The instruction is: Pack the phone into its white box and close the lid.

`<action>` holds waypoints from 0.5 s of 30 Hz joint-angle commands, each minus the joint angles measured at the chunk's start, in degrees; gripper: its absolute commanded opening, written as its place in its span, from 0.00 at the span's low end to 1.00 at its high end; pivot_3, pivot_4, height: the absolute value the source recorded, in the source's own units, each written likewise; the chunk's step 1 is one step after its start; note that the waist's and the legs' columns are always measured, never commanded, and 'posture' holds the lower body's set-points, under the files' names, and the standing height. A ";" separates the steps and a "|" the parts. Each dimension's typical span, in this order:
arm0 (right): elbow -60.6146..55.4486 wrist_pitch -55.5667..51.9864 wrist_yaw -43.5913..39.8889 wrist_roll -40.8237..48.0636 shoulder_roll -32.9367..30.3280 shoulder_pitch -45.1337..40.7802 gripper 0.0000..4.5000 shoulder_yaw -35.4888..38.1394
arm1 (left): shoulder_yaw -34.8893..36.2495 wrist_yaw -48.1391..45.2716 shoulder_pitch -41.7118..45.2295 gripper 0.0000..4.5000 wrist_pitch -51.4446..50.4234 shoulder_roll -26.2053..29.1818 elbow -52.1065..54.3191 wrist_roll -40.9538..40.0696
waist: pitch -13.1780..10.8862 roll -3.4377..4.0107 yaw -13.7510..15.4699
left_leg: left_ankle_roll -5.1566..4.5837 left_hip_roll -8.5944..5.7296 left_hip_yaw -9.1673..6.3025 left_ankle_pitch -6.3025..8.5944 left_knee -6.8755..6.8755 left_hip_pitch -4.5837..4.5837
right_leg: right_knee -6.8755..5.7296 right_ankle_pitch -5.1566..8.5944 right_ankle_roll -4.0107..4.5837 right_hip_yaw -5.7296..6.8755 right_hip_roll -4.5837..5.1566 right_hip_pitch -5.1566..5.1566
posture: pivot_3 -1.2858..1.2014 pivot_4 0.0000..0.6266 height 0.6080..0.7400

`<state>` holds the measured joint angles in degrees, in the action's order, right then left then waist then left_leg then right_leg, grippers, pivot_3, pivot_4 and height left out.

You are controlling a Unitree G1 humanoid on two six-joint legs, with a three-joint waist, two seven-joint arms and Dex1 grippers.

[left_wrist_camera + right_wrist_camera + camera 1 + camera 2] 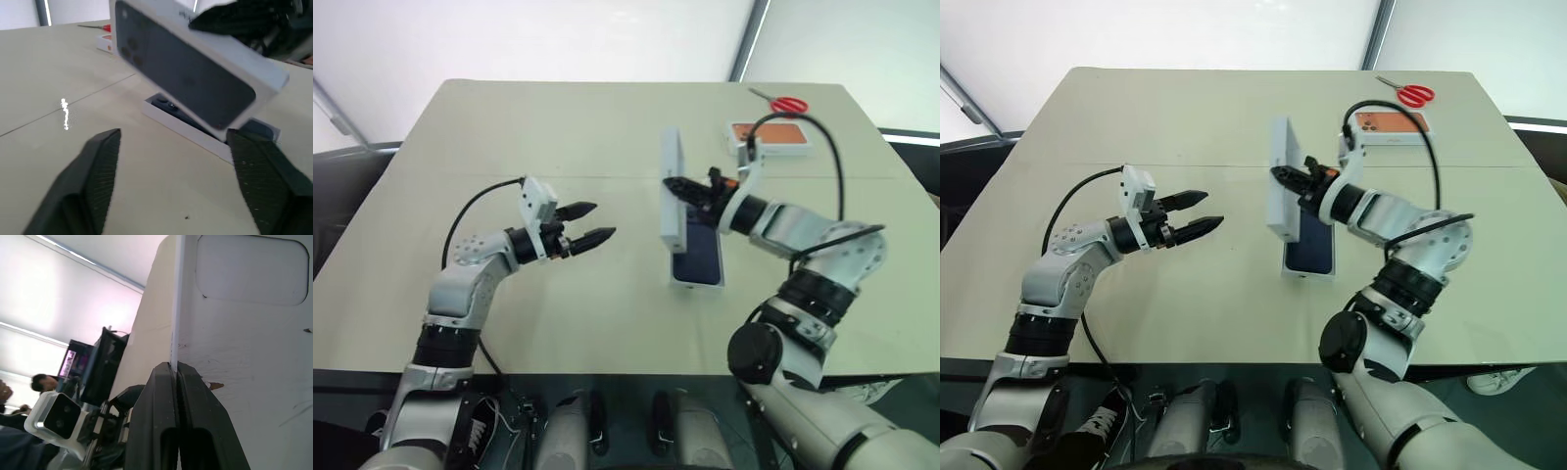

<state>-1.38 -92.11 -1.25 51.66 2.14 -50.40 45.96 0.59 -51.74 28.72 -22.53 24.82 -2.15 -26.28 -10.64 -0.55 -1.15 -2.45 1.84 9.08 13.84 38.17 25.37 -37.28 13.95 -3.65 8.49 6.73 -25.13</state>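
- Pale beige table (509, 127): my work surface; every item below rests on it or hangs over it.
- Lid (673, 186), white rectangular cardboard cover with a dark blue phone picture on its outer face: held on edge, upright over the tray's left long side, not yet lowered. Closing is the step left, as I judge it.
- White box (677, 282), shallow white cardboard tray: flat on the table between my two arms, open on top.
- Phone (700, 257), slim dark navy-blue smartphone: already lying inside the tray, so the packing half looks done.
- White box with orange phone picture (771, 136), and red-handled scissors (786, 103): near the far right corner, well apart from the work, untouched.
- My right gripper (674, 186): fingers pinched tight on one wall of the lid's rim.
- My left gripper (597, 222): fingers moderately spread, holding nothing, pointed toward the lid's pictured face, apart from it.
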 commanded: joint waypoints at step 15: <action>-1.80 0.51 10.54 11.82 2.25 9.00 0.00 -5.06 | -5.54 4.45 -0.61 0.00 5.73 -7.49 -6.50 6.76 | 0.08 0.04 0.17 | -0.03 -0.02 0.00 0.02 0.02 -0.03 | 0.02 0.00 0.00 -0.01 0.01 0.05 | 0.52 0.24 0.98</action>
<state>-3.03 -91.33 8.10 63.27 4.10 -41.41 40.74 -3.68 -46.31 28.28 -19.66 17.37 -8.67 -21.29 -10.56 -0.51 -0.99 -2.48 1.83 9.08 13.85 38.19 25.34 -37.26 13.95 -3.65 8.48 6.73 -25.08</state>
